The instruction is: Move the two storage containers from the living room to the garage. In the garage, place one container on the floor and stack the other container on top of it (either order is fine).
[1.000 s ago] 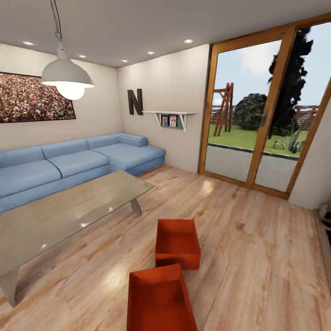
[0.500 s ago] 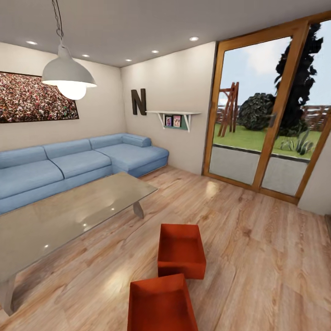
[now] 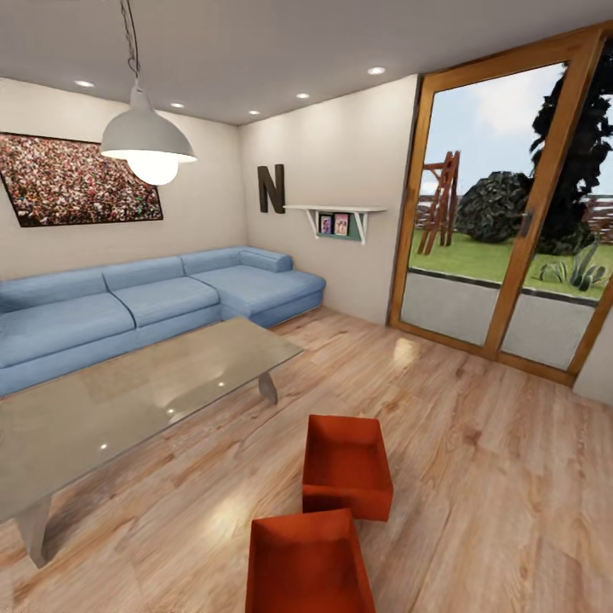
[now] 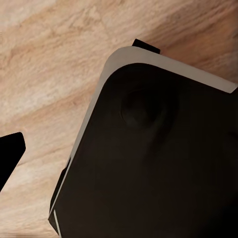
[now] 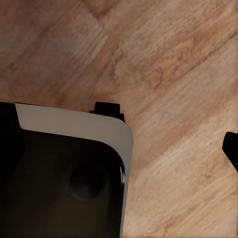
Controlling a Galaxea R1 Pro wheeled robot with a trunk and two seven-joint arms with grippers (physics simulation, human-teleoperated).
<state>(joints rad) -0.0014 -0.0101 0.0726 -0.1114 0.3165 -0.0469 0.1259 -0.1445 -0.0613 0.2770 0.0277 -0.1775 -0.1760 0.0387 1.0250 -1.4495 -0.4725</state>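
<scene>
Two red-orange open-top storage containers sit on the living room's light wood-plank floor, just ahead of me in the head view. The nearer container (image 3: 308, 566) is cut off by the lower edge of the picture. The farther container (image 3: 347, 464) stands a little beyond it and slightly to the right, almost touching it. Both look empty. A dark fingertip of my left gripper (image 4: 9, 154) pokes in over bare planks, and so does one of my right gripper (image 5: 231, 148). Neither view reveals how the jaws stand. The garage is out of view.
A glass-topped coffee table (image 3: 128, 400) stands left of the containers, with a blue sectional sofa (image 3: 128, 298) behind it. Wood-framed glass doors (image 3: 511, 255) fill the right wall. My dark, white-rimmed base (image 4: 158, 158) (image 5: 59, 178) shows below both wrists.
The whole head view has shifted: sofa, table, doors and containers all slide right and slightly down, so the camera moved. The containers themselves stay put.
</scene>
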